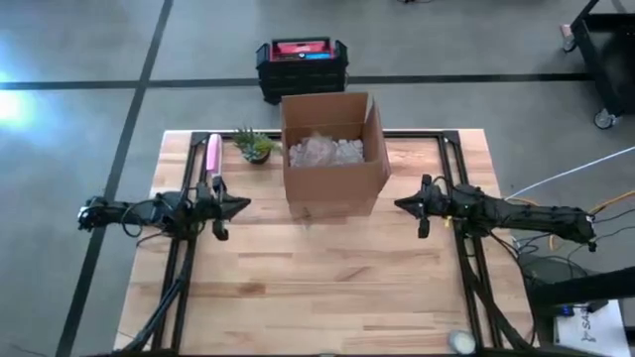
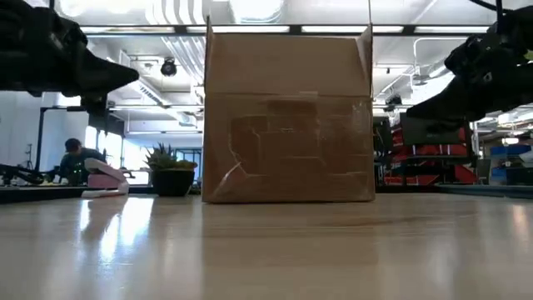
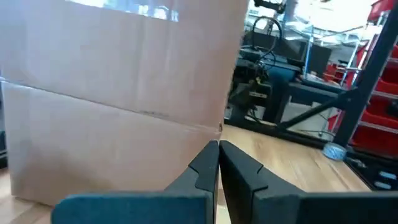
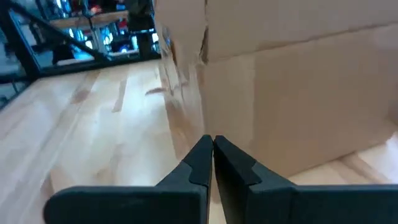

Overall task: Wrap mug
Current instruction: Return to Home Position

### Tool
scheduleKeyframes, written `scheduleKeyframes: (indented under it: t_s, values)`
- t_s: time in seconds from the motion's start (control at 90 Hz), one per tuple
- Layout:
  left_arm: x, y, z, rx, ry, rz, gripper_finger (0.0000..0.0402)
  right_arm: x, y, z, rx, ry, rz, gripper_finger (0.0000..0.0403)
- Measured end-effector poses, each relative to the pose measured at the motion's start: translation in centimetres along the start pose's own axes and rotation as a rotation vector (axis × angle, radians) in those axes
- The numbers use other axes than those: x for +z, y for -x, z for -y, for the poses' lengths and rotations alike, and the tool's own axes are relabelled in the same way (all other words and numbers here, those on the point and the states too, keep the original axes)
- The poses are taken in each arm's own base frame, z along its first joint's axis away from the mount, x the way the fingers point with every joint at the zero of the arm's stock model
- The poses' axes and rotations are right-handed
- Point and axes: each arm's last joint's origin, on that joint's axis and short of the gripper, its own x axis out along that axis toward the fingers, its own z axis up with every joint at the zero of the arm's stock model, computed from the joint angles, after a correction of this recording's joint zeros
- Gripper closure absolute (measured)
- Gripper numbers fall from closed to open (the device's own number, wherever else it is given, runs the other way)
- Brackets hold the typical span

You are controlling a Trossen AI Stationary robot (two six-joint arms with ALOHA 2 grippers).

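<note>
A bundle of clear bubble wrap [image 1: 324, 151] is seen inside the open brown cardboard box [image 1: 334, 188], which is stood at the far middle of the light wooden table [image 1: 327, 288]; the mug within cannot be made out. The left gripper [image 1: 241, 206] is held left of the box and the right gripper [image 1: 401, 204] right of it, neither touching it, each with fingers closed together. A small green potted plant [image 1: 256, 147] is set near the box's left side.
</note>
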Motion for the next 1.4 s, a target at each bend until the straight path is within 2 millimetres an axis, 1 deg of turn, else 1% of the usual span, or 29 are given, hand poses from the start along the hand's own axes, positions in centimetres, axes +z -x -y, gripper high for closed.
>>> scheduleKeyframes:
  t_s: [0.267, 0.411, 1.4]
  values:
    - [-0.3, -0.3, 0.0, 0.01, -0.013, -0.048, 0.0402, 0.0, 0.0, 0.0, 0.0, 0.023, -0.002, 0.0403]
    - [-0.6, -0.5, 0.1, 0.015, -0.022, -0.078, 0.0402, -0.4, -0.2, 0.1, -0.005, 0.022, -0.045, 0.0403]
    - [-2.5, -1.5, 0.0, 0.055, -0.085, -0.272, 0.0402, -0.4, -0.2, 0.1, -0.006, 0.022, -0.049, 0.0403]
